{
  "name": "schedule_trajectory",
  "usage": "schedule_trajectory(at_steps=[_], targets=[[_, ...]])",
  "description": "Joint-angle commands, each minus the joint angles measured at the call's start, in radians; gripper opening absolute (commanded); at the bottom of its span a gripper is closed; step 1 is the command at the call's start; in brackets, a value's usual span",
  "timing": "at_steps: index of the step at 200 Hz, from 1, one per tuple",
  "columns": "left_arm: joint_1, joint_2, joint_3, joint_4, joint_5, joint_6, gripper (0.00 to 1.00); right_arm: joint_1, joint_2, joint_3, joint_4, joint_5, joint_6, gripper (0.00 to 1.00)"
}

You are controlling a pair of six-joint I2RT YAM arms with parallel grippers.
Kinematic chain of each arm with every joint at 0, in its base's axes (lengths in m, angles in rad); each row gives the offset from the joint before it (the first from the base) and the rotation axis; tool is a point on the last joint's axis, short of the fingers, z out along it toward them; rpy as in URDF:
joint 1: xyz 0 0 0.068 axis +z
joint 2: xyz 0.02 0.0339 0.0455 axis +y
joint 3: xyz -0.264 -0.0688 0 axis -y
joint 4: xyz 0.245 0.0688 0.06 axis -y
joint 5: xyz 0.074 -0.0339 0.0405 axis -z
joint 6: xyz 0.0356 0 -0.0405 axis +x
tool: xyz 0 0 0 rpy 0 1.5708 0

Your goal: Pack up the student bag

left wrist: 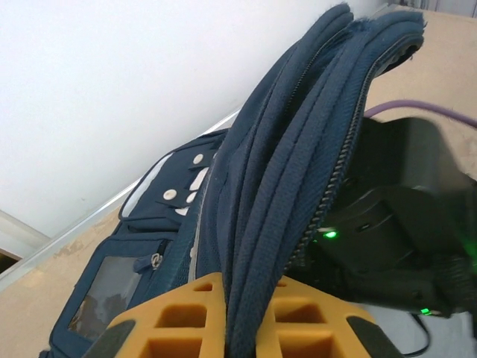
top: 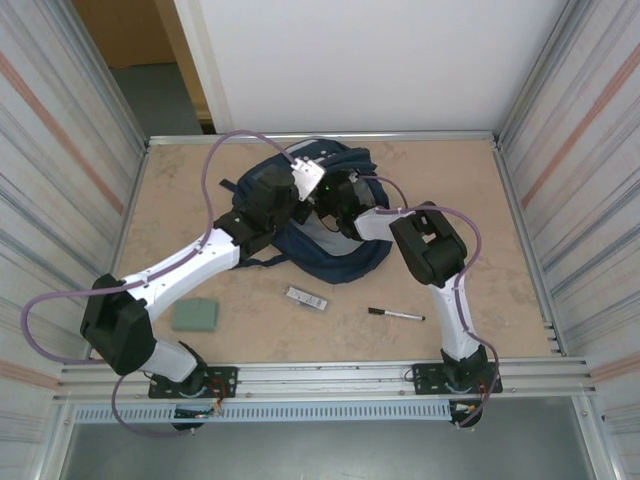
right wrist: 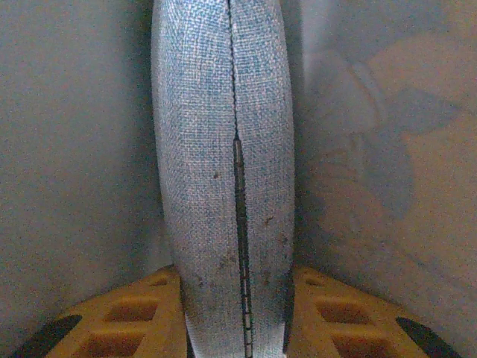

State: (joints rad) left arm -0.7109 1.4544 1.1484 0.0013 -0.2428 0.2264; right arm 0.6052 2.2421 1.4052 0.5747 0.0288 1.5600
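The bag (top: 335,258) lay at the far middle of the tabletop (top: 500,230). Our left hand (top: 316,186) was pinched shut on its raised rim, while the right hand (right wrist: 237,321) was inside the mouth, fingers closed about a pale zipped strip (right wrist: 216,149) that could be bag or a separate case; we could not tell which. We judged the packing unfinished. Against one bag and two hands we counted three loose things unpacked on the near tabletop: one pen (top: 396,315), one green pad (top: 195,315) and one small striped packet (top: 306,298).
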Motion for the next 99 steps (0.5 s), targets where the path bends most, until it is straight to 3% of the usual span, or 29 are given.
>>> schedule_trajectory(at_steps=[1, 21, 41, 61, 80, 99], targets=[[-0.013, -0.071, -0.006, 0.17, -0.001, -0.063, 0.0, 0.006, 0.068, 0.082, 0.075, 0.072, 0.023, 0.32], [-0.007, -0.071, -0.017, 0.164, -0.034, -0.114, 0.0, 0.011, 0.093, 0.117, 0.14, 0.08, 0.005, 0.34], [0.02, -0.07, -0.039, 0.191, 0.007, -0.18, 0.0, 0.001, 0.114, 0.139, 0.184, 0.054, 0.002, 0.34], [0.037, -0.068, -0.038, 0.174, 0.01, -0.197, 0.0, -0.014, 0.125, 0.16, 0.15, 0.008, -0.009, 0.5], [0.048, -0.066, -0.035, 0.151, -0.01, -0.199, 0.03, -0.03, 0.092, 0.1, 0.155, -0.041, 0.014, 0.58], [0.068, -0.049, -0.009, 0.093, -0.042, -0.217, 0.05, -0.049, 0.005, -0.012, 0.142, -0.067, 0.017, 0.59]])
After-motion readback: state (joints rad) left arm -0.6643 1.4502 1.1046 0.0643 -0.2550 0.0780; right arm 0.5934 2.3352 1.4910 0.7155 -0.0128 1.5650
